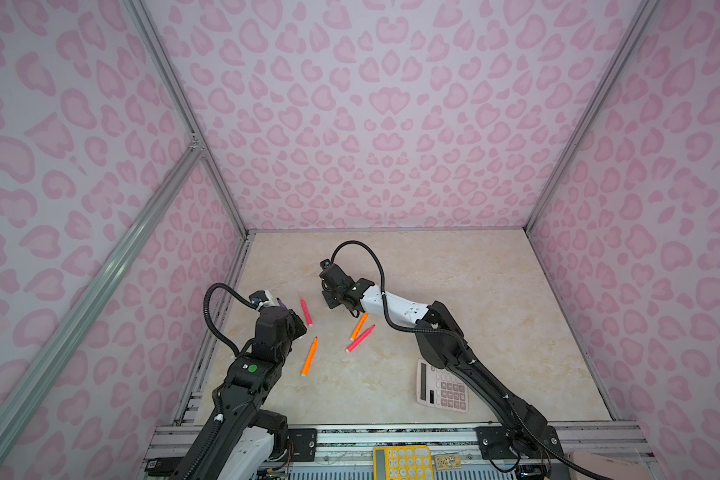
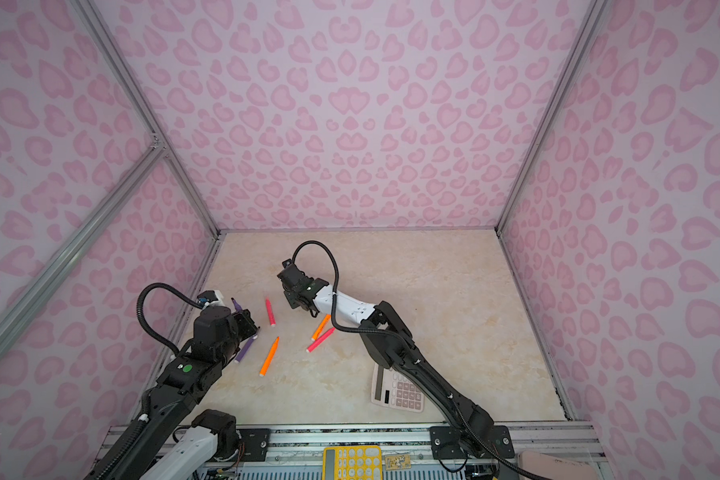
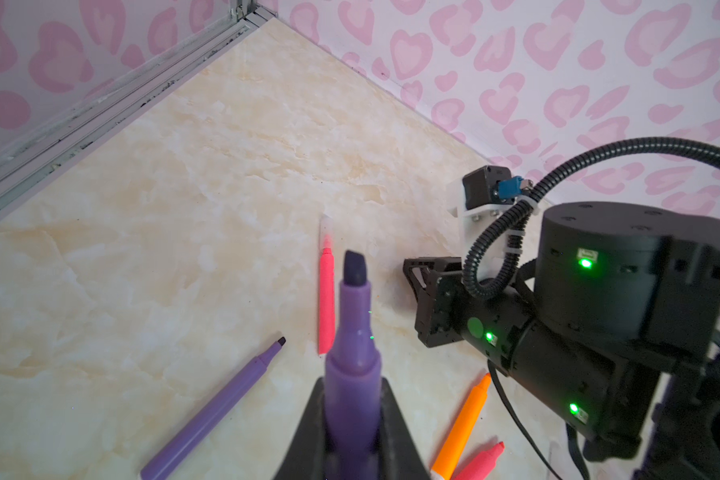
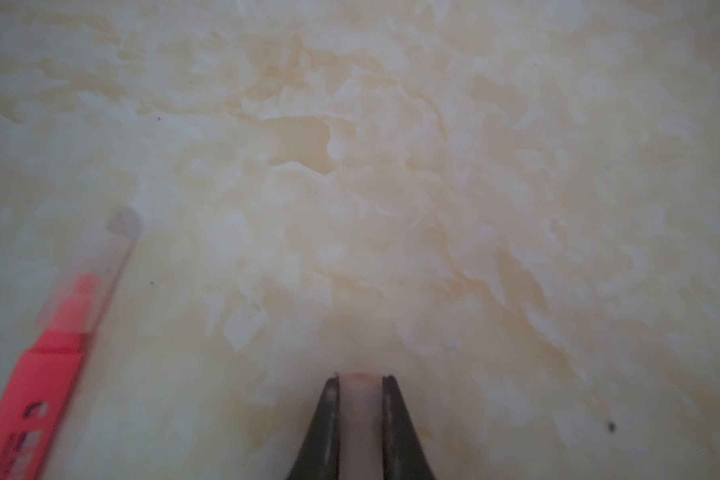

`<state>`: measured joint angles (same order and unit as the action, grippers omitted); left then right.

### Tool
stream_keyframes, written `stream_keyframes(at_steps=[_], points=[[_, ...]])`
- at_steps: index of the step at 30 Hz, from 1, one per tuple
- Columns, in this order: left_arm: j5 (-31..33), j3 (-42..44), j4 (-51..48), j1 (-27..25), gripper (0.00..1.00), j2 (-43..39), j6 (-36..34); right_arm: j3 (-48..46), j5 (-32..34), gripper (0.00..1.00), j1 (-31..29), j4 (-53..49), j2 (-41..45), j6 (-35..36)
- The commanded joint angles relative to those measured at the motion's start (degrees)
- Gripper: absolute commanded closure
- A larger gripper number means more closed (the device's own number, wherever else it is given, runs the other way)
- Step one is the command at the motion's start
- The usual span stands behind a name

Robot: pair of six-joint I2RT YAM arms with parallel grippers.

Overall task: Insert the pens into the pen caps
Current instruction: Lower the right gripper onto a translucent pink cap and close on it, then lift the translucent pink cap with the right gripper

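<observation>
The beige marbled worktop (image 1: pixel 495 299) carries a pale pink calculator (image 1: pixel 441 388) near its front edge, partly under the right arm (image 1: pixel 466 365). By the left edge, the left gripper (image 3: pixel 352 382) is clamped on a bare-tipped purple marker pen (image 3: pixel 353 332). The right gripper (image 4: pixel 360 380), left of the worktop's middle, pinches a small clear plastic cap (image 4: pixel 360 415). Between them lies a pink-red capped pen (image 1: pixel 306 311). Nearer the front lie uncapped a second purple pen (image 2: pixel 246 349), an orange pen (image 1: pixel 309 356), and a second orange pen (image 1: pixel 358 327) just beside another pink-red pen (image 1: pixel 360 338).

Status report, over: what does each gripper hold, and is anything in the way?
Left gripper shut on purple pen, tip bare. Right gripper shut on clear cap. Pink pen, capped, lies between them.
</observation>
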<state>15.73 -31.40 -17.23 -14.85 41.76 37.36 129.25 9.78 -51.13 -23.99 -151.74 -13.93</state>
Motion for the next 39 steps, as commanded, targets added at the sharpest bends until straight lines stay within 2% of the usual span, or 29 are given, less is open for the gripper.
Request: stream_keyframes(at_steps=[1,9,16,20,23,28,29,31,39], points=[[-0.8,-0.7,0.8,0.1,0.97,0.3,0.2,-15.6,2.1,0.97,1.2,-2.9,5.2,-0.3],[-0.3,-0.7,0.6,0.1,0.97,0.1,-0.3,-48.2,4.9,0.98,3.5,12.3,22.6,-3.5],[-0.8,-0.5,1.1,0.1,0.97,-0.4,-1.5,-63.6,1.3,0.98,3.2,22.2,31.9,-5.7],[-7.0,-0.4,4.2,0.0,0.97,2.2,-3.0,-68.0,0.8,0.93,3.1,24.8,34.9,-6.5],[-12.7,-1.0,6.8,0.1,0.97,5.4,-3.9,-69.3,2.0,0.84,3.1,25.1,36.5,-6.6],[-16.9,-1.3,9.2,0.0,0.97,8.3,-4.4,-70.9,2.4,0.55,2.9,25.8,39.0,-6.2],[-17.0,-1.4,9.1,0.0,0.97,8.4,-4.6,-71.2,2.5,0.52,2.7,25.6,39.4,-6.1],[-17.0,-1.7,8.8,0.0,0.97,8.2,-4.8,-71.4,2.9,0.51,2.3,25.2,40.0,-5.9],[-16.5,-1.8,8.0,-0.1,0.97,6.2,-5.1,-73.4,4.4,0.55,0.6,25.2,41.6,-6.3]])
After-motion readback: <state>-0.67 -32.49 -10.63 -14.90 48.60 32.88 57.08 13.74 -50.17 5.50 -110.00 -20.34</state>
